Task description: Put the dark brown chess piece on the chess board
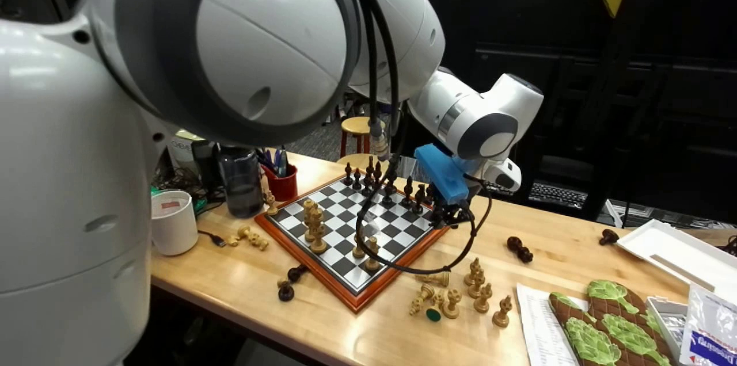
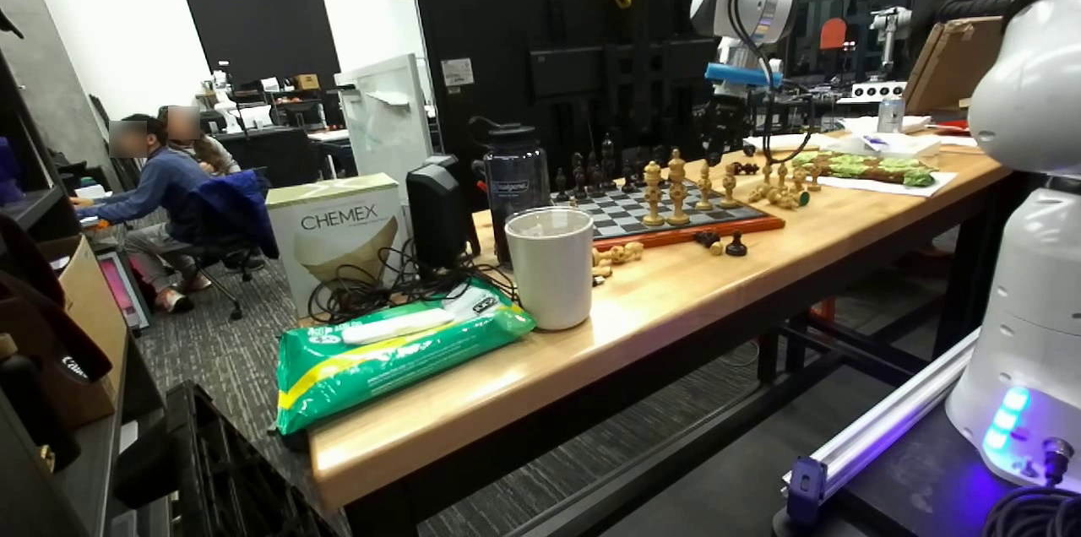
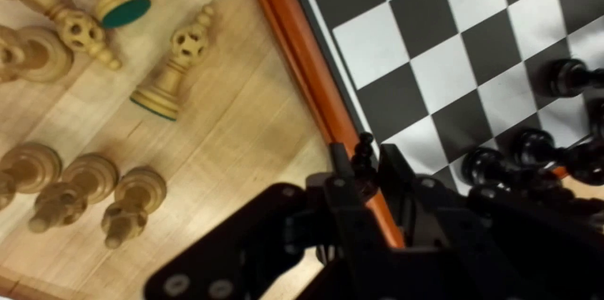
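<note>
My gripper [image 3: 363, 151] is shut on the dark brown chess piece [image 3: 364, 162], whose beaded top sticks out between the two fingers. In the wrist view both sit over the reddish border of the chess board [image 3: 302, 54]. The lower part of the piece is dim and partly covered by the fingers. In an exterior view the gripper [image 1: 451, 216] hangs at the board's far right side, and the piece cannot be made out from the dark jaws. Other dark pieces [image 1: 387, 194] stand along the board's far side, close beside the gripper. Several pale pieces [image 1: 317, 239] stand on the board's near half.
Pale pieces [image 1: 451, 304] stand and lie right of the board. Loose dark pieces [image 1: 520, 250] lie beyond them. A white mug [image 1: 174, 223], a dark bottle [image 2: 513, 178] and a red pen cup [image 1: 282, 183] stand left. A white tray [image 1: 679, 256] and patterned mitts [image 1: 619, 320] lie right.
</note>
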You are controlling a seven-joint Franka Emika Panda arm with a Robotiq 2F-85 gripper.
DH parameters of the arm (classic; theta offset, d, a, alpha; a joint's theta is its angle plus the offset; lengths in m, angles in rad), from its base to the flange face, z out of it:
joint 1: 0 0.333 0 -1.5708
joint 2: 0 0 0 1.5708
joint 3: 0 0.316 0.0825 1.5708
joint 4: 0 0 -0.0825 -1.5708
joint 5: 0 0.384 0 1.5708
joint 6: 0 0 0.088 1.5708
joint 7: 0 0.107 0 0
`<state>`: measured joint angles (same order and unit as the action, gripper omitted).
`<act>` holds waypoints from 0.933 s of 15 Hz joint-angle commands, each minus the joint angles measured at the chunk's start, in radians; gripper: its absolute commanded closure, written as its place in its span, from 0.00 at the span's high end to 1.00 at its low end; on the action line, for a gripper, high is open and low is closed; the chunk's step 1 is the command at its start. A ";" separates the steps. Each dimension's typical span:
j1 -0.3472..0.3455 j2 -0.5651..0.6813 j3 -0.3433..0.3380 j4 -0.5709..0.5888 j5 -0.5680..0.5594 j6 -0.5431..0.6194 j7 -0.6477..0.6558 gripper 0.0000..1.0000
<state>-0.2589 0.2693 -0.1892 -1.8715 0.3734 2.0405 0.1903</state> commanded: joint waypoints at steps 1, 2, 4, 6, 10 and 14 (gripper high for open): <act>-0.023 -0.079 0.010 -0.014 0.100 -0.139 -0.079 0.05; -0.027 -0.087 0.010 -0.010 0.139 -0.182 -0.107 0.05; -0.035 -0.097 0.004 0.001 0.213 -0.275 -0.152 0.05; -0.043 -0.094 -0.007 0.016 0.267 -0.373 -0.170 0.05; -0.067 -0.054 -0.031 0.048 0.371 -0.564 -0.198 0.05; -0.082 0.003 -0.049 0.070 0.437 -0.683 -0.196 0.05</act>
<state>-0.3265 0.2233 -0.2270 -1.8396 0.7644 1.4416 -0.0012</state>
